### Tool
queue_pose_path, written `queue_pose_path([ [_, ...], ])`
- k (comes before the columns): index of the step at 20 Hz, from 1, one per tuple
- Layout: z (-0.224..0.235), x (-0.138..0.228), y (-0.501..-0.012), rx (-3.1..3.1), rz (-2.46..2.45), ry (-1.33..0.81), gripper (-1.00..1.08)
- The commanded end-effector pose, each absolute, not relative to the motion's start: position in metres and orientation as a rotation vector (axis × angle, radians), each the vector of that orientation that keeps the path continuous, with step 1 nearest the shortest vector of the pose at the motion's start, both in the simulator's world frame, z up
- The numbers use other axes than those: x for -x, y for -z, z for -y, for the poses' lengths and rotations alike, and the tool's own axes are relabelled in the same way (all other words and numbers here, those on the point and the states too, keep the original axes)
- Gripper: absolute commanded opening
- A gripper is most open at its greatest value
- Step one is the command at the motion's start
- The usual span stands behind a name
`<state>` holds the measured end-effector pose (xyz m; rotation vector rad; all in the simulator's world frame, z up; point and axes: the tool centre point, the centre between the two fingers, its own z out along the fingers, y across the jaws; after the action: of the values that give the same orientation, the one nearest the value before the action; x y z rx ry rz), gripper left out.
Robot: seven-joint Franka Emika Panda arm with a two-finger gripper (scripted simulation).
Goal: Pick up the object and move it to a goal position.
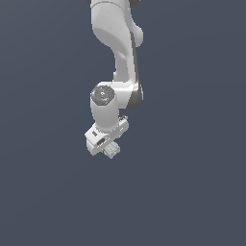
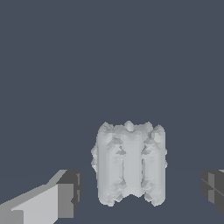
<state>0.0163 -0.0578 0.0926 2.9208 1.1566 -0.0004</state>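
Note:
The object (image 2: 130, 164) is a small pale grey-white block with ridges and notches. In the wrist view it stands between my two fingers, with a clear gap on each side. One fingertip (image 2: 68, 192) and the other fingertip (image 2: 214, 187) have dark pads and touch nothing. My gripper (image 2: 141, 190) is open around the object. In the exterior view the object (image 1: 113, 149) peeks out just below the white hand, and my gripper (image 1: 110, 148) is lowered over it.
The white arm (image 1: 117, 57) comes down from the top of the exterior view. A plain dark blue-grey surface (image 1: 192, 182) fills both views, with nothing else on it.

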Motion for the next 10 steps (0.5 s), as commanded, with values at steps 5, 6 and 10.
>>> queue_pose_path([
  [5,0.059,-0.016,-0.090,-2.917,-1.166,0.001,1.00],
  [6,0.059,-0.016,-0.088,-2.917,-1.166,0.001,1.00],
  [10,0.059,-0.016,-0.073,-2.917,-1.168,0.000,1.00],
])
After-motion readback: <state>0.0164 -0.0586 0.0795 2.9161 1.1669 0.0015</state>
